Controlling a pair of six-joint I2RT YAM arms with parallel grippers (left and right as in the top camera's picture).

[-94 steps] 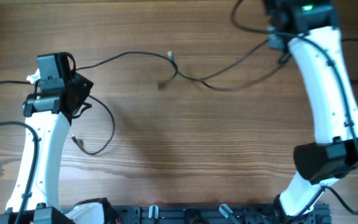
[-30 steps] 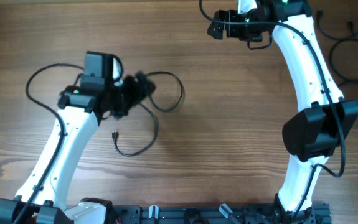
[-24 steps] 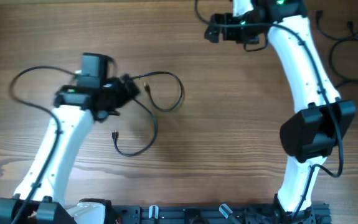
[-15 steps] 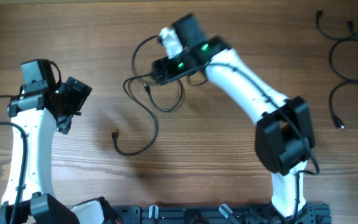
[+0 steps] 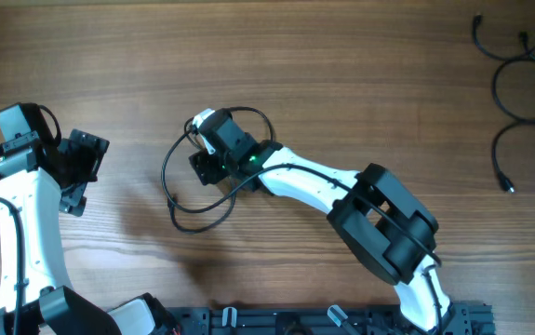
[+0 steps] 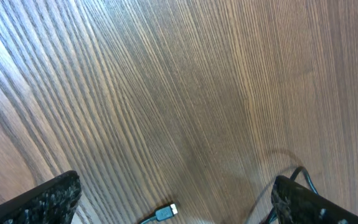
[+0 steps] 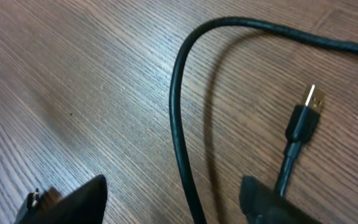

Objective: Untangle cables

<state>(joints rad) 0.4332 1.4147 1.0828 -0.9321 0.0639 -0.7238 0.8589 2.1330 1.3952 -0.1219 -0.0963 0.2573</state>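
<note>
A thin dark cable [image 5: 202,226] lies in a loose loop on the wood left of centre. My right gripper [image 5: 197,166] is down over that loop. In the right wrist view its jaws [image 7: 172,205] stand apart with a strand of the cable [image 7: 177,134] running between them, touching neither finger. A gold-tipped plug [image 7: 312,99] lies just beyond the right finger [image 7: 278,202]. My left gripper [image 5: 83,172] hovers open at the far left, away from the loop. A small plug [image 6: 165,213] lies on the table between its wide-spread fingers [image 6: 48,199].
More cables [image 5: 496,88] lie spread out in curves at the table's far right corner. The right arm [image 5: 379,214] stretches across the middle of the table. A dark rail [image 5: 276,321] runs along the near edge.
The right arm has swung from the far right corner down onto the cable loop left of centre. The left arm has pulled back from the loop to the table's left edge.
</note>
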